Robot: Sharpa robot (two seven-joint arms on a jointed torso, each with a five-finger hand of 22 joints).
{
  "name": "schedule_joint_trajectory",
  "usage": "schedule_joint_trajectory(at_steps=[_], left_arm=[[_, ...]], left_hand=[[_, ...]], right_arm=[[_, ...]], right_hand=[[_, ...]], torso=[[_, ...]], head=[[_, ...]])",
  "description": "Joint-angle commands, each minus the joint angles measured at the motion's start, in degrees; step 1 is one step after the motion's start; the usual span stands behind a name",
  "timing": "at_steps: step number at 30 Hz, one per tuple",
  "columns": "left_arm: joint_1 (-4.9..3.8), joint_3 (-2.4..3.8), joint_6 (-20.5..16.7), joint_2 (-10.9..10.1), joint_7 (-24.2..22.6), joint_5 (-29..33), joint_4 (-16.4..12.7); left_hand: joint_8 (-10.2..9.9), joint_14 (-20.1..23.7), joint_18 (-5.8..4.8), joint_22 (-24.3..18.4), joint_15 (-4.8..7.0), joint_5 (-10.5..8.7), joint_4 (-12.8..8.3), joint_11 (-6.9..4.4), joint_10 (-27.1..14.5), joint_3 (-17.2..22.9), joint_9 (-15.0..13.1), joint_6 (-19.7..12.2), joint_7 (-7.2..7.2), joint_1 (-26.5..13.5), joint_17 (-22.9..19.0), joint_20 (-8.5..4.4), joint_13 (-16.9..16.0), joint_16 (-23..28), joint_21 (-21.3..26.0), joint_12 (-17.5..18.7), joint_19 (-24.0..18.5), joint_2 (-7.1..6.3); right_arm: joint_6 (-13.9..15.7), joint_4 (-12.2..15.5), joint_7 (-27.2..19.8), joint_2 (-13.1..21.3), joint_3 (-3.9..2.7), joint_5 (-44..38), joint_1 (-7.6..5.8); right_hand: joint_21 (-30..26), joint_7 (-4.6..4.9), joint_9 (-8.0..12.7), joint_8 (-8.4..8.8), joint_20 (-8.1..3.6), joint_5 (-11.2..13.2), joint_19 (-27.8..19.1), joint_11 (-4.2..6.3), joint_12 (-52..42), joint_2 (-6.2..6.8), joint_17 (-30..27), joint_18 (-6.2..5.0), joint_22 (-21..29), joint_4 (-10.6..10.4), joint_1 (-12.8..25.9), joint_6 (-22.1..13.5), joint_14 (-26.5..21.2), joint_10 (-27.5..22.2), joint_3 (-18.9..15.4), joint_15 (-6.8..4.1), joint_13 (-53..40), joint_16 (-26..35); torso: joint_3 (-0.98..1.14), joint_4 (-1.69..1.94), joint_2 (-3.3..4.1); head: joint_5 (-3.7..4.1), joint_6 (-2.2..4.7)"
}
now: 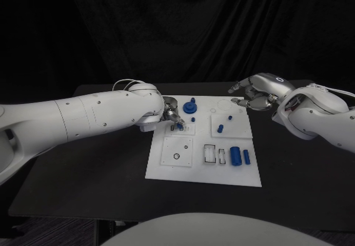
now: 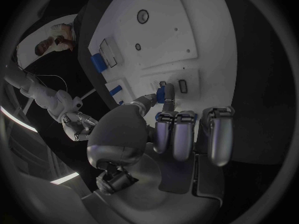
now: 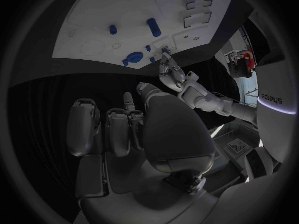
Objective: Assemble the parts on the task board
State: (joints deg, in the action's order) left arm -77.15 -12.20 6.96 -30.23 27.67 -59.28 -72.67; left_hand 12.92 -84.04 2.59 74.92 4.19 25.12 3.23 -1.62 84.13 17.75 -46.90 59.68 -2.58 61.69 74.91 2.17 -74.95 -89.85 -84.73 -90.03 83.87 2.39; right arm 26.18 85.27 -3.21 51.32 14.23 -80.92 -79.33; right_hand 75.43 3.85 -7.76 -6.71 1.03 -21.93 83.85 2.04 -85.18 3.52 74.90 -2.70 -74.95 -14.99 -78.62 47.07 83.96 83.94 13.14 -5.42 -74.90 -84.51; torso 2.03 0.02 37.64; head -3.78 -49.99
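So the white rectangular task board [image 1: 172, 169] sits in the middle of the black table [image 1: 89, 189], and the left hand [image 1: 172, 117] is down over its far-left part, pinching a small blue peg-like part [image 2: 161, 93] between thumb and a finger right at a little slot block on the board; the other fingers [image 2: 185, 134] are curled in beside it. The right hand [image 1: 255, 95] hovers off the board's far-right corner with nothing in it, fingers loosely curled and a bit apart. On the board: a round blue gear-like part [image 1: 191, 107] at the far edge just right of the left hand, a tiny blue peg [image 1: 193, 119] near it, two small blue pieces [image 1: 225, 123] on the far-right plate, and a fat blue cylinder [image 1: 234, 155] with a thinner blue bar [image 1: 246, 157] on the near right. Only readable writing is on the robot's white body in the right wrist view, looks like "sharpa" [image 3: 272, 95].
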Motion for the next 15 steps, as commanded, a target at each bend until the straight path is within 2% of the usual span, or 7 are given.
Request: schedule_joint_trajectory(at_steps=[1, 15], left_arm=[[0.24, 0.03, 0.28, 0.31, -0.45, -0.18, 0.13], [1.14, 0.03, 0.08, 0.44, -0.56, -0.18, 0.22]], left_hand=[[-0.15, -5.96, -0.33, 7.88, 0.07, 0.12, -0.09, -0.08, 5.87, 0.39, -0.10, 0.27, 0.28, -0.49, 15.09, 0.09, -15.05, -0.15, 0.31, 0.03, -0.20, 0.04], [-0.19, -5.96, -0.23, 7.57, 0.07, 0.02, -0.12, -0.07, 5.87, 0.71, -0.19, 0.26, 0.27, -0.63, 15.09, 0.09, -15.05, -0.15, 0.57, 0.03, -0.48, 0.04]], right_arm=[[-0.39, -0.05, 1.06, -0.01, -0.05, -0.07, 0.18], [-0.59, -0.08, 1.10, -0.04, -0.05, -0.07, 0.30]], right_hand=[[-0.35, 0.10, 0.05, -0.03, 0.38, -0.12, 0.00, -0.44, 0.20, -0.43, 6.06, -0.54, -10.73, -0.01, -0.01, 0.32, 4.16, 1.49, 0.27, 0.39, -7.19, 0.12], [-0.35, 0.10, 0.07, -0.03, 0.38, -0.12, 0.00, -0.44, 0.21, -0.44, 6.05, -0.54, -10.73, 0.01, -0.02, 0.34, 4.16, 1.47, 0.29, 0.39, -7.17, 0.13]], torso=[[0.06, 0.01, 0.00], [-0.06, 0.01, -0.02]], head=[[-0.06, -0.01], [-0.13, -0.01]])
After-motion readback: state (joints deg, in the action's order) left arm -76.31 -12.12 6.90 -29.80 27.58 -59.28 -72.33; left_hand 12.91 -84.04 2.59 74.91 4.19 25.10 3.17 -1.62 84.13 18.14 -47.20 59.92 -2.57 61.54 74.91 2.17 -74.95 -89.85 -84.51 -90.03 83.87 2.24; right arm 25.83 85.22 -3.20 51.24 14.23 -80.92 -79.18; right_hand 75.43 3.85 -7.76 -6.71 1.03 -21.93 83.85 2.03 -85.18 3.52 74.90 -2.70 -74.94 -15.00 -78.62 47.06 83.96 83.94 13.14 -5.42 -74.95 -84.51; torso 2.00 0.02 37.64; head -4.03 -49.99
